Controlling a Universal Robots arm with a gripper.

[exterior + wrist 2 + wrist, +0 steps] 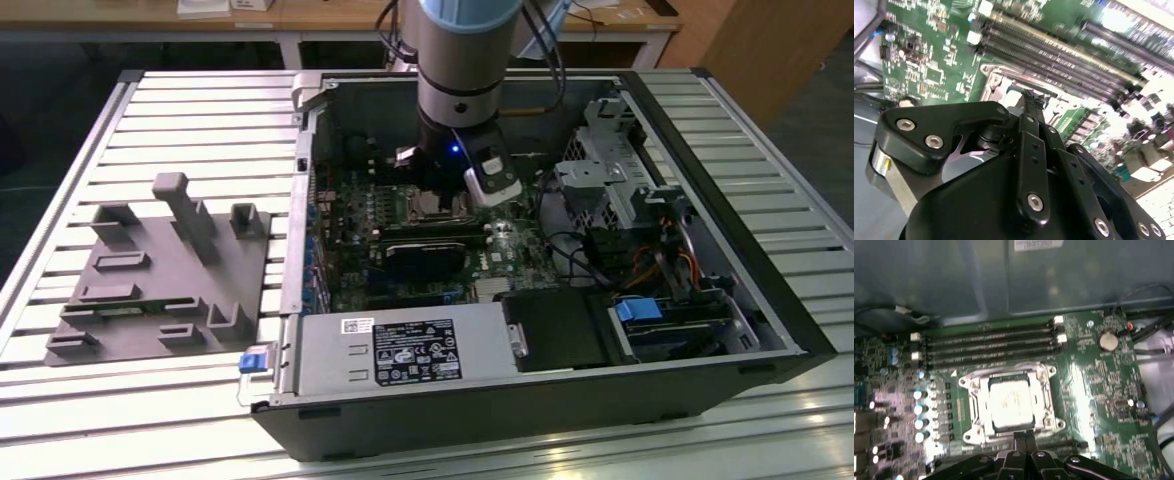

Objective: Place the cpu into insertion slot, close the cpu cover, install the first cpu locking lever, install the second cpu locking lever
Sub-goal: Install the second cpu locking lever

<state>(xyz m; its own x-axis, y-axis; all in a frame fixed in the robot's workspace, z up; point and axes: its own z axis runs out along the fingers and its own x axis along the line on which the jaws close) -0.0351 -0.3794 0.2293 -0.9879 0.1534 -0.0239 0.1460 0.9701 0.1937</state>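
Note:
The cpu (1011, 402) lies flat in the insertion slot (970, 416), its silver top showing through the window of the cpu cover (980, 399), which lies down over it. My gripper (1024, 436) hovers just off one edge of the socket with its two black fingers pressed together and nothing between them. In the second wrist view the gripper (1031, 97) points at the socket's metal rim (999, 80). In the exterior view the arm (461, 80) reaches down into the open computer case above the insertion slot (434, 205).
Long black memory slots (989, 347) run beside the socket, with capacitors (919, 410) and a coin battery (1107, 340) nearby. The case holds a power supply (400, 350), a drive cage (607, 180) and cables (667, 265). A grey fixture (154, 270) sits on the slatted table.

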